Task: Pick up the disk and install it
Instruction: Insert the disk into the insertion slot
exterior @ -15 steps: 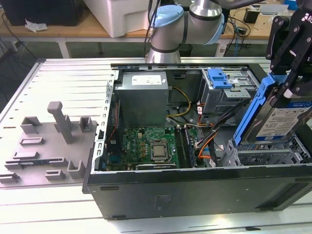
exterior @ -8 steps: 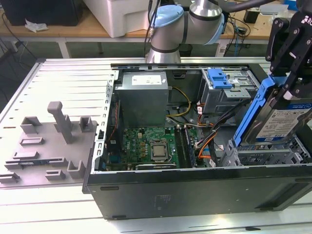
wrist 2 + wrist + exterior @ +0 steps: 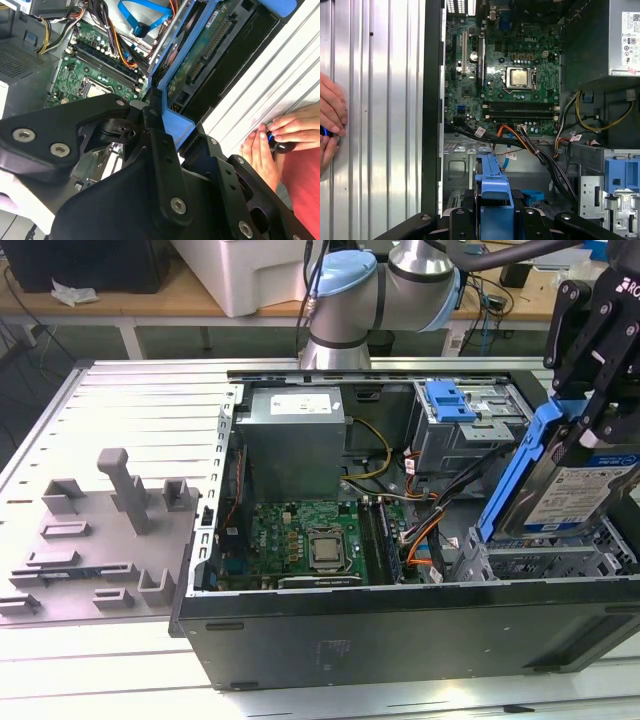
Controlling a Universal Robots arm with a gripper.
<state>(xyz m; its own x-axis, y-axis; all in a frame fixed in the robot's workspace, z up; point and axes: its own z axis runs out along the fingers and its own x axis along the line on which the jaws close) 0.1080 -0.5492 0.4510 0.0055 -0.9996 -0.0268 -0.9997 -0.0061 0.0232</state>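
At the exterior view's right edge, the gripper (image 3: 588,410) grips the upper end of the disk (image 3: 598,490), jaws closed on its blue carrier bracket (image 3: 520,465). The disk hangs tilted, label face outward, over the lower right corner of the open computer case (image 3: 400,630). Its lower end is just above a silver drive bay (image 3: 545,562) in that corner; whether they touch cannot be told.

The case lies on its side on a slatted metal table (image 3: 140,405). Inside, a green motherboard (image 3: 310,540) fills the lower middle. A grey power supply box (image 3: 295,440) sits above it. A metal drive cage (image 3: 470,435) topped by a blue tab (image 3: 450,400) stands toward the upper right. Bundled cables (image 3: 420,540) run between the board and the bays.

Left of the case, a grey moulded fixture (image 3: 110,530) rests on the table.

In both wrist views a person's hands (image 3: 330,117) (image 3: 270,145) rest on the slats outside the case wall, fingers around a small dark-and-blue object.
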